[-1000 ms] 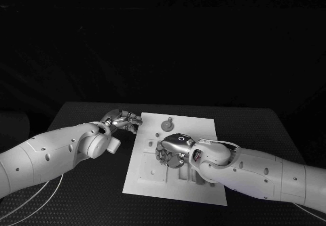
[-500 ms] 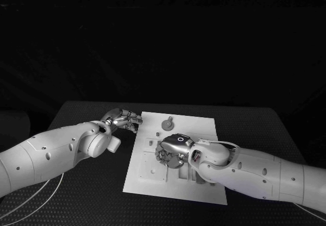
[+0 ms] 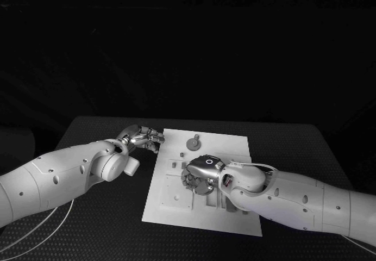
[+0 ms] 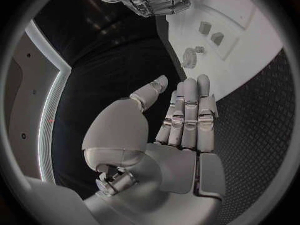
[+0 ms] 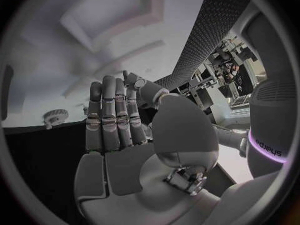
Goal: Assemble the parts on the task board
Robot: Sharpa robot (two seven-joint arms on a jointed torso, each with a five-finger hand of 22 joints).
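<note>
Head view, board: the white task board (image 3: 205, 185) lies in the lower middle of the frame on the black table (image 3: 298, 147).
Head view, round part: a grey round part (image 3: 193, 144) sits near the board's upper edge, above the right hand and right of the left hand, apart from both.
Head view, left hand: the left hand (image 3: 142, 136) is at the board's upper left corner, left of centre in the frame; fingers point toward the board.
Head view, right hand: the right hand (image 3: 199, 175) is over the board's middle, fingers bent down; I cannot tell whether it grips anything.
Left wrist view: the left hand (image 4: 181, 115) is flat, fingers straight and together, thumb apart, holding nothing; the round part (image 4: 190, 58) lies beyond the fingertips on the board (image 4: 250, 40), two small blocks (image 4: 211, 33) farther on.
Right wrist view: the right hand (image 5: 119, 120) has straight fingers side by side, palm empty; the round part (image 5: 55, 117) lies left of the fingers, apart from them.
Writing: 'sharpa' on the robot's body, in the right wrist view.
</note>
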